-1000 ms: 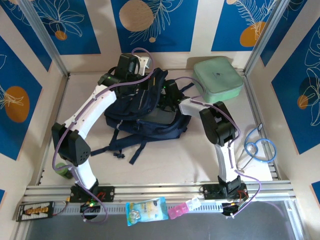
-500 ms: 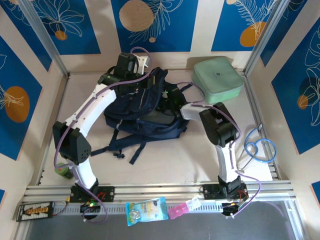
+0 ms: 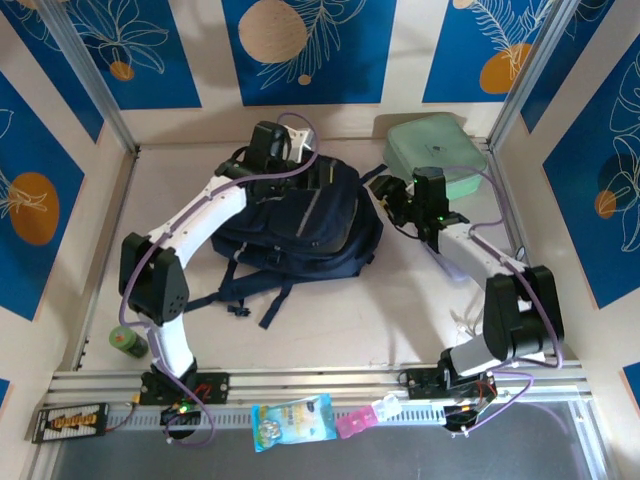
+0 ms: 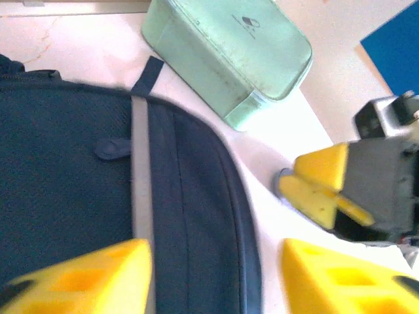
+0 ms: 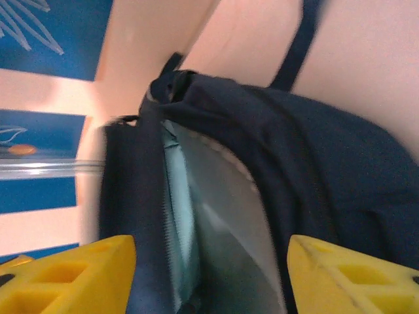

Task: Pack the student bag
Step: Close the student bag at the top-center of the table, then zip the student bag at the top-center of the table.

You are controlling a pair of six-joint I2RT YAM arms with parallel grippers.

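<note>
Student bag [image 3: 300,225]: dark navy, lying flat at centre of worktop [image 3: 330,310].
Left end effector [image 4: 213,256]: jaws apart, over bag's 12 o'clock edge.
Right end effector [image 5: 209,252]: jaws apart, just beside bag's 3 o'clock side.
Step, as judged: readying the bag's opening.
Next move calls for a firm pinch on the fabric edge.

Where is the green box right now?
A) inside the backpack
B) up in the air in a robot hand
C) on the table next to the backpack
C: the mint green case sits flat on the table, outside the student bag and beside its far right corner.
</note>
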